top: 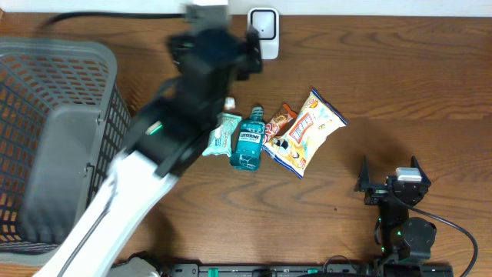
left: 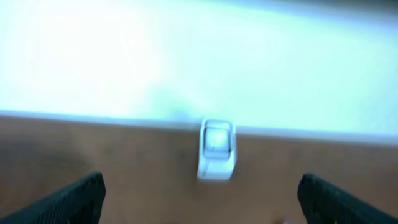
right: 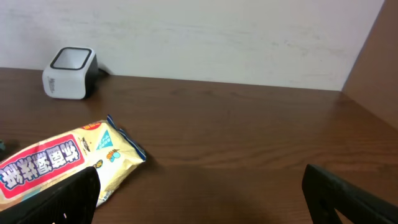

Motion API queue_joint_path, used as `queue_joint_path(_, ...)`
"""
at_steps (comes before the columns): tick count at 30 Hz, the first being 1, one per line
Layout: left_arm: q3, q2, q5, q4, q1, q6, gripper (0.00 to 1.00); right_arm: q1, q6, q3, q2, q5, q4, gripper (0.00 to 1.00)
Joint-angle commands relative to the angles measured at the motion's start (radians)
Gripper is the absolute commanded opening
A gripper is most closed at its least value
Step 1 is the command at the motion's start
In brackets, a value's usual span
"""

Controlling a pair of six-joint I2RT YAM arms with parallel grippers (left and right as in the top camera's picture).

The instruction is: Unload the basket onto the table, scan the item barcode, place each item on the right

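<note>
Four items lie in a tight row near the middle of the table [top: 400, 85], and neither hand holds one: a pale packet [top: 221, 132], a bottle [top: 247, 140], a snack bar [top: 278, 123] and a chip bag [top: 307, 132]. I can't tell which is meant for scanning.

The scanner [top: 263, 31] stands at the far edge, a small white box with a dark window, set where an arm can hold a label up to it. My left gripper [left: 200, 183] is reached out toward it, looking straight at it. Its fingers are spread wide with nothing between them, so nothing is being shown to the window. That view is smeared, so I take the arm to be in motion.

My right gripper [right: 200, 174] sits near the front right corner, fingers wide apart and empty. I judge it parked clear of the other arm.

The basket [top: 46, 61] fills the left edge, probably for finished goods.

The bottle lies on its side, cap toward the far edge, teal with a Listerine label facing up. The chip bag is puffed, yellow and white with a red lettered band, lying at an angle. I see no barcode on any upward face, so I expect an item will need turning.
</note>
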Motion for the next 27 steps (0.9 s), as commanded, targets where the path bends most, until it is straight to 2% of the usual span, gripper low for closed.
queue_joint_path(1, 0.014, -0.108, -0.049, 0.080, 0.001, 0.129, 0.99, 0.008, -0.009, -0.001, 0.001, 0.002, -0.004, 0.99)
queue_joint_path(6, 0.014, -0.230, -0.086, 0.131, 0.000, 0.357, 0.99, 0.008, -0.009, -0.001, 0.001, 0.002, -0.004, 0.99)
queue_joint_path(11, 0.014, -0.294, -0.358, 0.121, 0.001, 0.555, 0.99, 0.008, -0.009, -0.001, 0.001, 0.002, -0.004, 0.99)
queue_joint_path(14, 0.014, -0.301, -0.459, 0.113, 0.001, 0.647, 0.99, 0.008, -0.009, -0.001, 0.001, 0.002, -0.004, 0.99)
queue_joint_path(22, -0.046, -0.392, -0.435, 0.099, 0.014, 0.652, 0.99, 0.008, -0.009, -0.001, 0.001, 0.002, -0.004, 0.99)
queue_joint_path(27, -0.198, -0.542, -0.301, 0.099, 0.113, 0.652, 0.99, 0.008, -0.009, -0.001, 0.001, 0.002, -0.004, 0.99)
